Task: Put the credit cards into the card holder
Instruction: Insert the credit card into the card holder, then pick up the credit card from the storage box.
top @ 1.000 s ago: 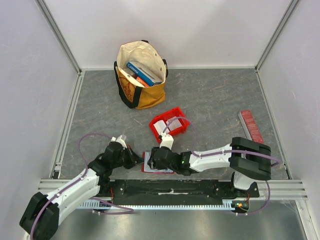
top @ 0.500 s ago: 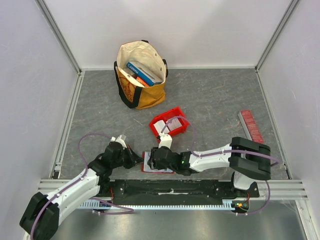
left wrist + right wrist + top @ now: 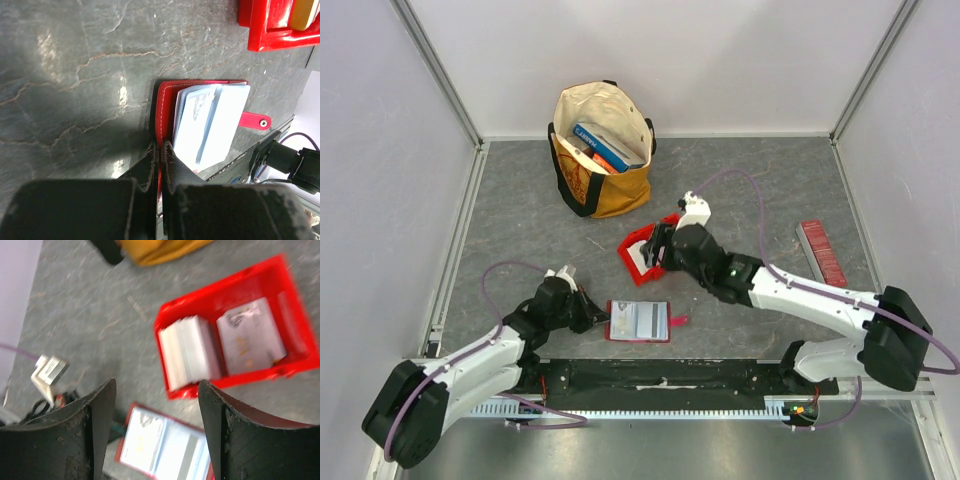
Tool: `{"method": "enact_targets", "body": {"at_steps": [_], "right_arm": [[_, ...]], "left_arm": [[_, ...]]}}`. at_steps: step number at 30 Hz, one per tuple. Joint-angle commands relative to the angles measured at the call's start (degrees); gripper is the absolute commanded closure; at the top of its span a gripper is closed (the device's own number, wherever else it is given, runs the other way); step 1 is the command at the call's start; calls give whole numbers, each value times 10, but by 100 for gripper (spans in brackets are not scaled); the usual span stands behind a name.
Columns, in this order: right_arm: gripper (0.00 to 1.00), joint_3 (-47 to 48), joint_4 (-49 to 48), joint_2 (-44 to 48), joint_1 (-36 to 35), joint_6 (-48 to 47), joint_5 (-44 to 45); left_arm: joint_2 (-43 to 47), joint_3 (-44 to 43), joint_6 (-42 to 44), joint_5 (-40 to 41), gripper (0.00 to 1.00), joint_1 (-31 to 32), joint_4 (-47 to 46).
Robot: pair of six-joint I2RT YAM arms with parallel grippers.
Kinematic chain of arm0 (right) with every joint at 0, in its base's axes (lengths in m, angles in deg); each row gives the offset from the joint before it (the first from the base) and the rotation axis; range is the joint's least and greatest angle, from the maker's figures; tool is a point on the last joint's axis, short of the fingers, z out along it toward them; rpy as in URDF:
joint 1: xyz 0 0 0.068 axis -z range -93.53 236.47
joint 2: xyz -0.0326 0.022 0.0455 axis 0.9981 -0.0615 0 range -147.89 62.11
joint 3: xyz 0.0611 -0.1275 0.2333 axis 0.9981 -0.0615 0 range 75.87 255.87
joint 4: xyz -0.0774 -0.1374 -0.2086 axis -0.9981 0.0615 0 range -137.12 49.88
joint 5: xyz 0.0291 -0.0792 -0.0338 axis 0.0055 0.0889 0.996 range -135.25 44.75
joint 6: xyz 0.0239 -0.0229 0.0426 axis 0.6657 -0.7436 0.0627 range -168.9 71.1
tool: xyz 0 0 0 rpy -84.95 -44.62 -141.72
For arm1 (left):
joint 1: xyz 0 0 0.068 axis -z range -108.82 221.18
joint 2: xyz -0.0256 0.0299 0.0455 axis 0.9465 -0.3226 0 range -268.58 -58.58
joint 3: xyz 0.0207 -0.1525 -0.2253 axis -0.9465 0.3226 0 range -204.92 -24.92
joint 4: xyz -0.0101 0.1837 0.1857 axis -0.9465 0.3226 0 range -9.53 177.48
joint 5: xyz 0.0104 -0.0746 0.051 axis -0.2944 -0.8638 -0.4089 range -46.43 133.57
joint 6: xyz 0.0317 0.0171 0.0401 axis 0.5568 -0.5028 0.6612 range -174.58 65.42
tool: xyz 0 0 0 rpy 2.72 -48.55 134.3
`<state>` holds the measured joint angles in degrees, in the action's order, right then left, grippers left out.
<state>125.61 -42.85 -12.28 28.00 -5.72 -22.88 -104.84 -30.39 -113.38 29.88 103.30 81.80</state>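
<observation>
One edge of open card holder [image 3: 207, 125] between closed left jaws.

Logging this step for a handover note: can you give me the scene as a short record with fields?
card holder: lying open, pale slots up
left gripper: shut on the card holder's edge
right gripper: open, empty, above the red bin
credit cards: stacked inside the red bin
tote bag: upright beyond the bin, books inside
</observation>
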Motion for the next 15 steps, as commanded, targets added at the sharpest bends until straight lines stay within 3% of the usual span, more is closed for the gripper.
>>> {"method": "enact_targets", "body": {"at_steps": [1,15], "right_arm": [[26,59,41,-44,71,-84,-75],[23,145,45,-185,150,-122,-222]], "left_arm": [[-53,-33,11,2,98,1,-50],[-76,-31,16,-8,98,0,-69]]}}
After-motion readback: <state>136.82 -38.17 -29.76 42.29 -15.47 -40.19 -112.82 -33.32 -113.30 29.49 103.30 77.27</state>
